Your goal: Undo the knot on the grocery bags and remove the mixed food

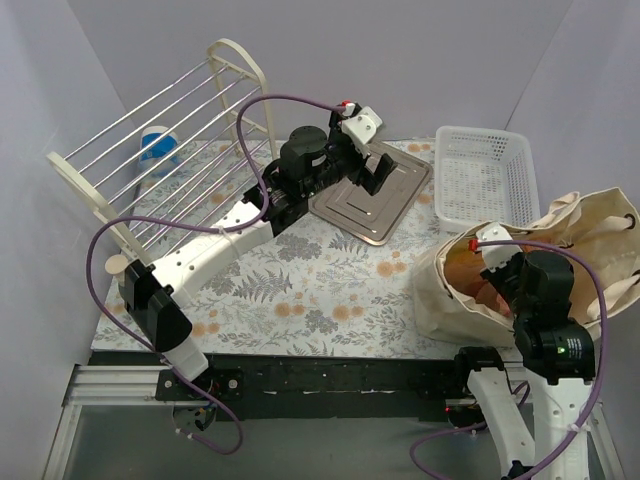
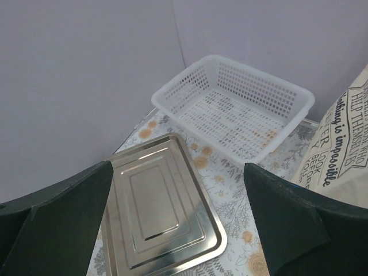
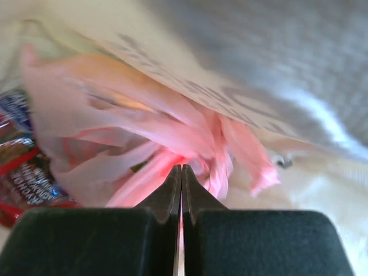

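The beige canvas tote (image 1: 600, 225) slumps at the table's right edge, its mouth open toward the middle. My right gripper (image 3: 181, 168) reaches down inside it, jaws pressed together in front of a twisted strand of the thin pink plastic bag (image 3: 144, 132). Red-edged snack packets (image 3: 23, 178) lie to the left of the pink bag inside the tote. A metal eyelet (image 3: 282, 162) shows on the tote wall. My left gripper (image 1: 375, 175) hangs open and empty above the steel tray (image 2: 155, 207), well away from both bags. The knot itself is blurred.
A white slotted basket (image 1: 487, 175) stands at the back right, just behind the tote. The steel tray (image 1: 365, 205) lies at the back centre. A wire drying rack (image 1: 170, 150) fills the back left, with a blue-and-white tub (image 1: 158, 150) behind it.
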Controlling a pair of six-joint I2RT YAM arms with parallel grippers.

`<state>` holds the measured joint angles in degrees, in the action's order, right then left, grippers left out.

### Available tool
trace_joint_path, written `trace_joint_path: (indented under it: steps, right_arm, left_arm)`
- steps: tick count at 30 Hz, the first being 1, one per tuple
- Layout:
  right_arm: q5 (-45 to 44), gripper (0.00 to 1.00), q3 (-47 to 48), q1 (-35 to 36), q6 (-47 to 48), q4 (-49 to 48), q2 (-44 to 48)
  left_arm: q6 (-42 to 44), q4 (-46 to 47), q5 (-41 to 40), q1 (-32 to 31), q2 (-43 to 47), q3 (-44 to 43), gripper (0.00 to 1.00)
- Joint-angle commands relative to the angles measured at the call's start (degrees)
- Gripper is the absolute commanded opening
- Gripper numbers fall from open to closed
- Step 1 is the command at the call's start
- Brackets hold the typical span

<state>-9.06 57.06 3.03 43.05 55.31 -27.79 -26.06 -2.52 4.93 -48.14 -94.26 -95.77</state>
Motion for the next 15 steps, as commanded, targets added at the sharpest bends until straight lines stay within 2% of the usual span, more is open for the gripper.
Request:
trace_joint_path:
  steps: [1,6,13,14,15]
  right_arm:
    - [-13.96,0.01,-2.73,0.22,-11.66,-6.53,0.81]
    - [-20.81,0.01,-2.92,-0.30,-16.67,-10.29,-1.82]
    - [-21.26,0.01,-1.95,-4.33,-21.24,-11.03,-11.03]
    - [-21.18,0.08,-1.60,-5.74,-22.73,-10.14,-12.62]
    - [-19.00,0.23,-0.90,-6.62,-23.27,-9.35,-14.03]
  left_arm:
    - [-2.32,-0.99,0.26,2.61,3.81,2.07,0.98]
    - [-3.55,-1.08,1.57,4.54,4.26,3.31,0.98]
    - [-3.91,-3.27,3.59,4.63,4.96,4.80,0.98]
    - [-3.91,-3.62,3.94,4.63,5.14,4.97,0.98]
    - [-3.91,-4.50,4.38,4.72,5.40,5.15,0.98]
